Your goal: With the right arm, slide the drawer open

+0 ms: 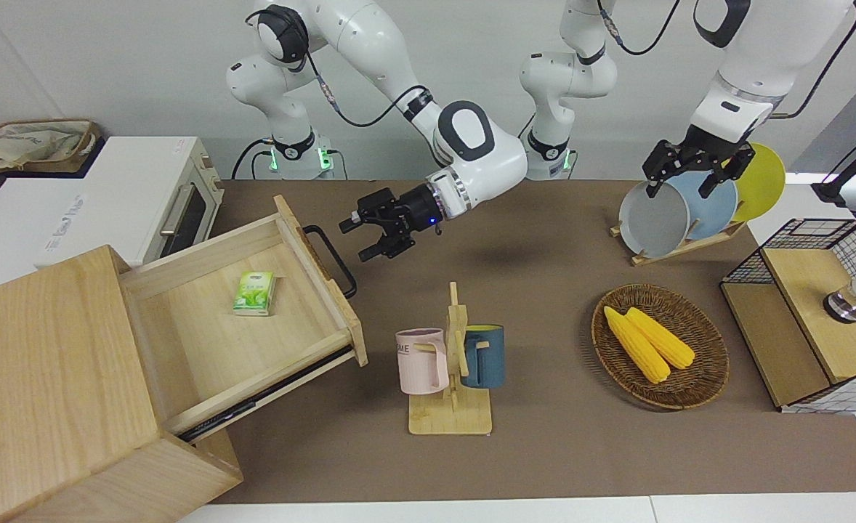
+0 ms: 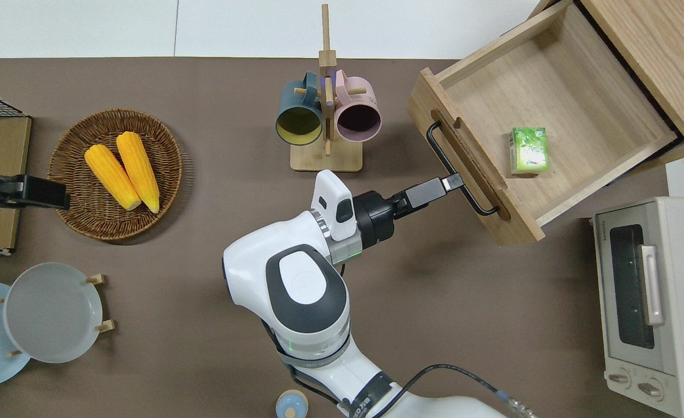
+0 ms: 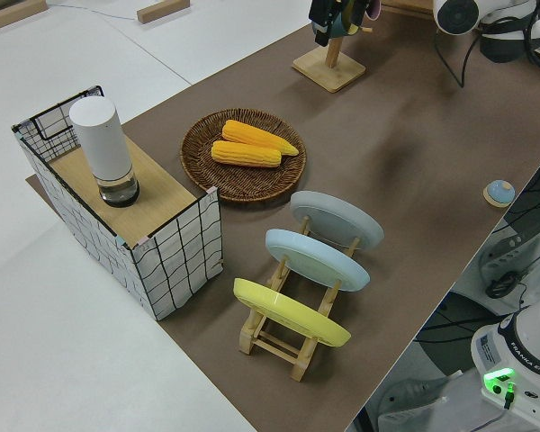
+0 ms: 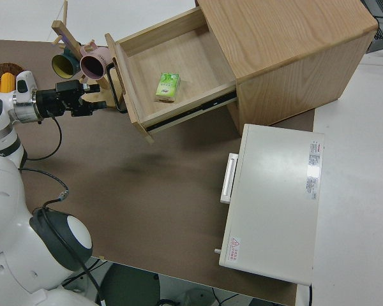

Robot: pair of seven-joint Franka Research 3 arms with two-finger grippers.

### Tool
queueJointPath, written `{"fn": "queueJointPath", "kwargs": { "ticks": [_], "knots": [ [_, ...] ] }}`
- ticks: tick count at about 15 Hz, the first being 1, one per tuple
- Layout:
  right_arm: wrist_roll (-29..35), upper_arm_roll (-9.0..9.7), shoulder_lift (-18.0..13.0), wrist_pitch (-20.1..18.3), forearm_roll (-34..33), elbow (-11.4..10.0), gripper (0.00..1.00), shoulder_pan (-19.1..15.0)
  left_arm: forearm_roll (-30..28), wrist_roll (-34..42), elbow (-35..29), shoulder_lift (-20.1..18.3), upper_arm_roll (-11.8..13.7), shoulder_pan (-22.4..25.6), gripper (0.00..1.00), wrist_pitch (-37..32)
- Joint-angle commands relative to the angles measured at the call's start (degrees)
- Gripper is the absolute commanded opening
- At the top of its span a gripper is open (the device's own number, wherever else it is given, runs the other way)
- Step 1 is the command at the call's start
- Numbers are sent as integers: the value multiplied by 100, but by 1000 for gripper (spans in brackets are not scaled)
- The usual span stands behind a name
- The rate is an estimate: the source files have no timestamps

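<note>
Overhead view shows the right gripper (image 2: pixel 447 184) just beside the drawer's black bar handle (image 2: pixel 461 174), its fingers spread and clear of the bar in the front view. Farther from the robots than the gripper, the drawer (image 2: pixel 542 110) stands pulled well out of its wooden box (image 2: pixel 655 52), with a small green carton (image 2: pixel 528 150) lying inside. Left arm is parked
</note>
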Motion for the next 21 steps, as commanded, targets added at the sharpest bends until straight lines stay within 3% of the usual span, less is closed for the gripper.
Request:
{"fn": "queueJointPath", "kwargs": {
  "ticks": [1, 7, 13, 15, 21],
  "knots": [
    [134, 75, 38, 49, 616, 455, 979, -2, 72, 43, 117, 76, 95, -99, 998, 2],
    [99, 76, -50, 58, 1609, 1184, 979, -107, 63, 43, 117, 76, 95, -99, 998, 2],
    [81, 14, -322, 67, 3111, 1843, 979, -607, 72, 43, 117, 76, 95, -99, 995, 2],
    [73, 14, -462, 84, 3586, 1958, 979, -818, 72, 43, 117, 76, 95, -99, 995, 2],
    [-436, 14, -964, 400, 4677, 1967, 979, -1530, 72, 43, 117, 76, 95, -99, 995, 2]
  ]
}}
